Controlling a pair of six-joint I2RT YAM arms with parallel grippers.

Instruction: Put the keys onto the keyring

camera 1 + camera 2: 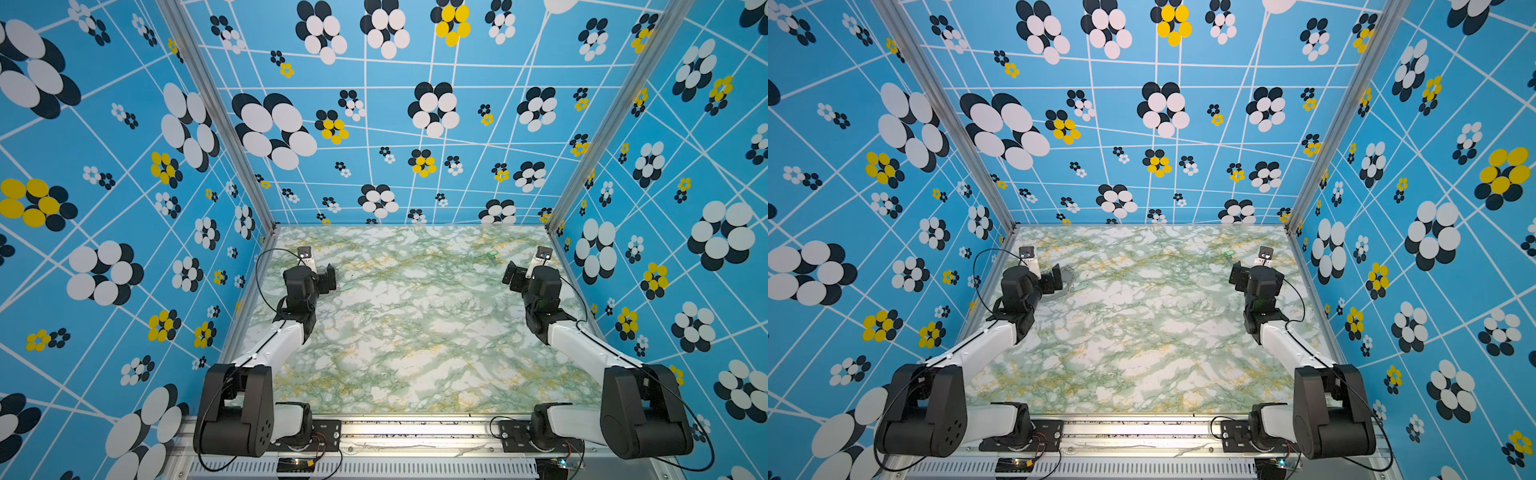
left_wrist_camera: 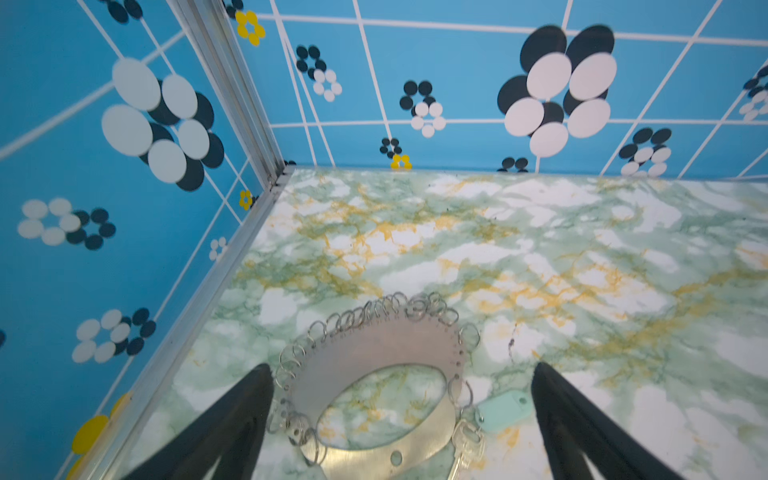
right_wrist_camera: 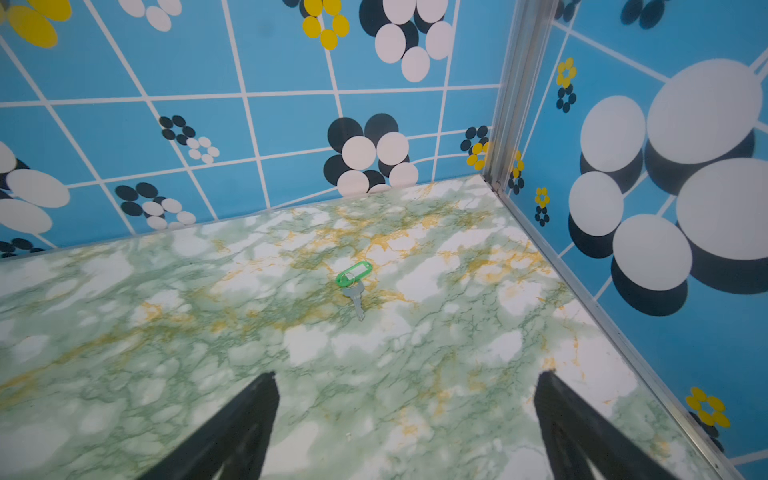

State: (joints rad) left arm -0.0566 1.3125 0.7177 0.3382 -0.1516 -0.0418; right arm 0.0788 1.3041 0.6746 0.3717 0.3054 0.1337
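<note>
Lying flat, grey-brown keyring, silver-loop fringe

Counted on the counter: one keyring, its wire loops too many to tally; one green-tagged key and one mint-tagged key, making two; two arms, left arm and right arm.

Sky-blue walls carry white lines and flowers of white, black and yellow ovals. The tabletop is white marble print, veined green and ochre. The keyring is grey-brown with silver loops. The mint tag is pale. The key is silver, and its green tag is bright.
</note>
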